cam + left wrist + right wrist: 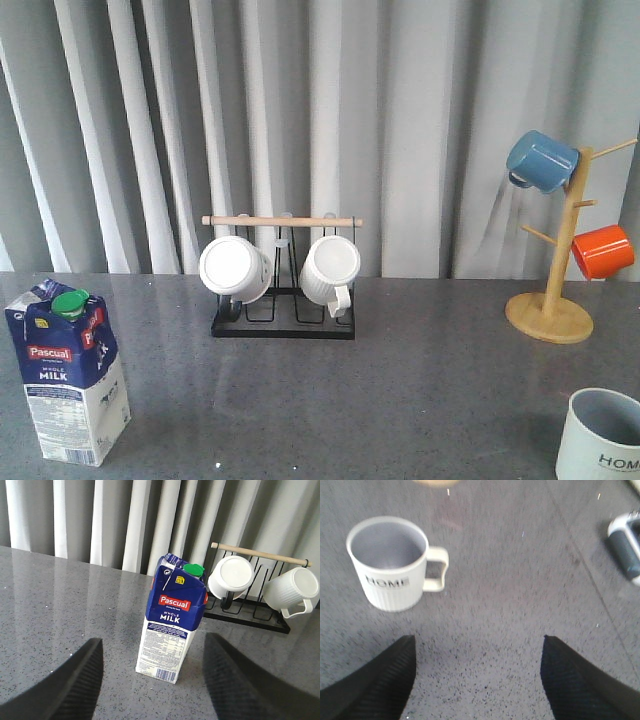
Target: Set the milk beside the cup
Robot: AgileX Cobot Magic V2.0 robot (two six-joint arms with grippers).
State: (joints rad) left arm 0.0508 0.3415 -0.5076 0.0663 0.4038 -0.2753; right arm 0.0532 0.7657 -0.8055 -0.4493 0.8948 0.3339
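Observation:
The milk (68, 375) is a dark-blue and white carton with a green cap. It stands upright at the table's front left. In the left wrist view the milk (171, 620) stands a little ahead of my open left gripper (152, 647), in line with the gap between the fingers, not touched. The cup (600, 435), pale grey-white with "HOME" lettering, stands at the front right, cut by the frame edge. In the right wrist view the cup (392, 565) is upright, handle to the side, ahead of my open, empty right gripper (477, 645). Neither gripper shows in the front view.
A black wire rack (283, 322) with a wooden bar holds two white mugs (235, 269) at the back middle. A wooden mug tree (558, 290) at the back right carries a blue mug (541, 161) and an orange mug (603, 251). A grey curtain hangs behind.

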